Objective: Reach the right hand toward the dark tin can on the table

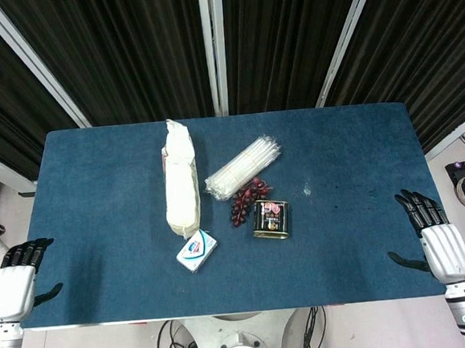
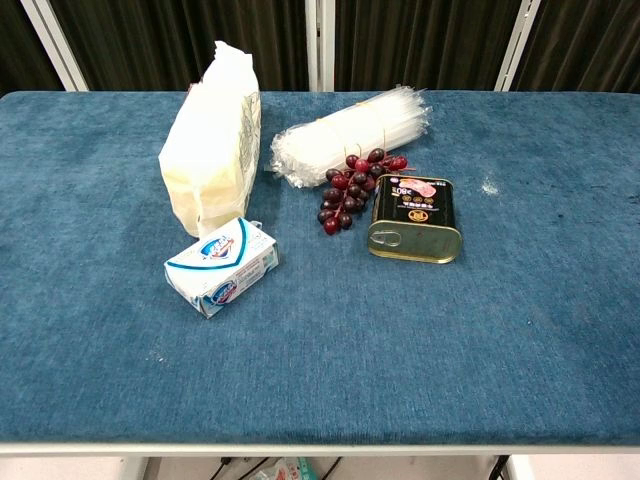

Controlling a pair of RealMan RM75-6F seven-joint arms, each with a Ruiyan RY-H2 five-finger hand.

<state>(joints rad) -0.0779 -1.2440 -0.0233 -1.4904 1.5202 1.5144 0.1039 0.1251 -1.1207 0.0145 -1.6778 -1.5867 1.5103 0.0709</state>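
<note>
Dark and rigid, the squat metal tin can (image 1: 271,219) is lying mid-table just beside the red grape bunch (image 1: 247,199), so I'm planning a firm grip across its slick ends while my right hand (image 1: 434,234) is waiting open and empty at the table's right edge.

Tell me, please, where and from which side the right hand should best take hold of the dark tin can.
Probably across the near and far ends of the dark tin can, coming from its right and above. It lies flat, label up, pull-tab end toward the robot. The grapes crowd its left far corner, while its right side faces bare cloth, and the right hand waits open at that table edge.
</note>
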